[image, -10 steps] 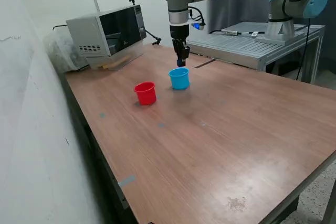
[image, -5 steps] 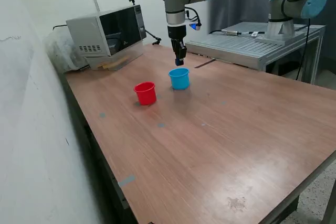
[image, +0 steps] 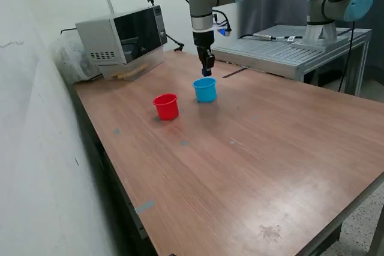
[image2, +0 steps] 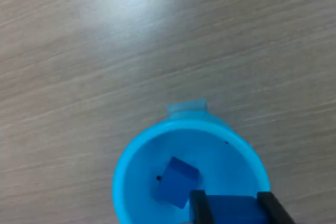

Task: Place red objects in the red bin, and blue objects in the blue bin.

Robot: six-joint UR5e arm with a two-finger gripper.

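The gripper (image2: 233,208) is right above the one blue cup (image2: 131,182), holding one blue cube (image2: 231,211) tight between its fingers. One more blue cube (image2: 173,182) lies inside the blue cup, and one red cup (image: 166,106) stands near it.

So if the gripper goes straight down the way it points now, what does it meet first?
Most likely the light blue cup right beneath it. The gripper holds a dark blue cube between its fingers, so that cube would probably enter the cup first, onto the blue cube already inside. Depth is unclear.
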